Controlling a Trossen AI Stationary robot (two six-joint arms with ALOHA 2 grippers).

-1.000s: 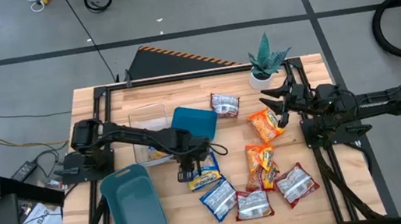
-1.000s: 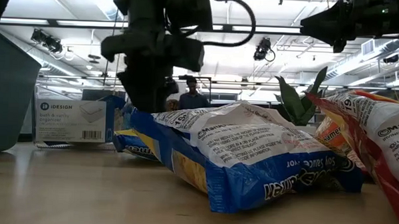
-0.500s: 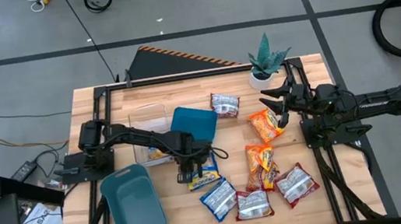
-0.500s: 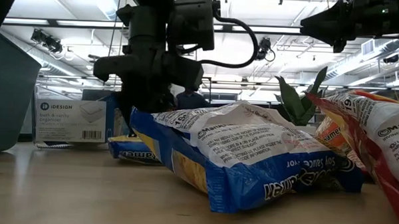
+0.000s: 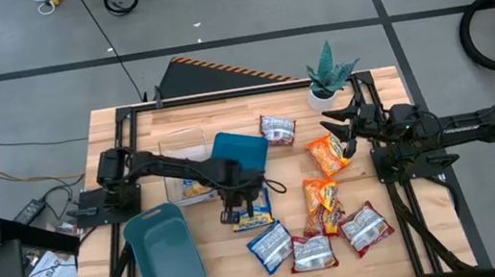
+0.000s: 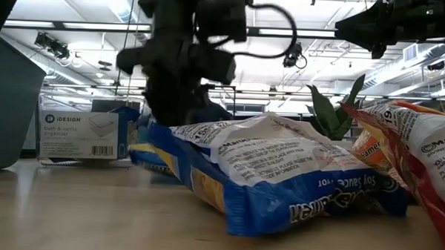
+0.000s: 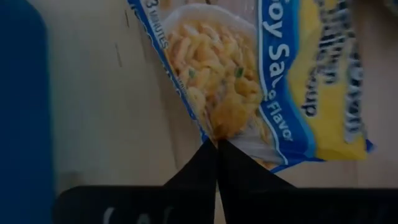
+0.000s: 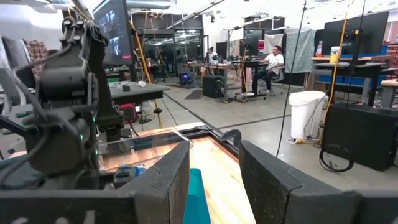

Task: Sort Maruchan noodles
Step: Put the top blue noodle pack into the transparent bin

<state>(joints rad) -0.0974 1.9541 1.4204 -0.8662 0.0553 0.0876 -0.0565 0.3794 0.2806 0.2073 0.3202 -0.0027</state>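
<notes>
The yellow-and-blue packet (image 5: 252, 217) lies flat on the wooden counter (image 5: 129, 126) near its middle, just in front of the tilted teal bin (image 5: 239, 149); in the left wrist view its soy sauce label and noodle print (image 7: 249, 81) face up. The left hand (image 5: 242, 200) is down over this packet, and its two dark fingertips (image 7: 208, 165) meet at the packet's edge with no gap between them, pinching the wrapper. A second yellow-and-blue packet (image 5: 195, 191) sits in the clear container (image 5: 181, 148) beside the left arm. A third, blue-and-white packet (image 5: 269, 246) lies nearer the front edge of the counter, and fills the foreground of the low view (image 6: 280, 179). Next to it lie two red-and-silver packets (image 5: 313, 253) (image 5: 367, 227), and another rests near the far edge (image 5: 277, 128). Orange packets lie between them, one (image 5: 327, 154) near the right arm and two more touching each other (image 5: 322, 204). A second teal bin (image 5: 162, 257) stands at the front left corner. The right hand (image 5: 343, 130) hangs above the counter at the right side, beside the potted plant (image 5: 328, 77), with its fingers (image 8: 168, 180) parted and nothing between them.
</notes>
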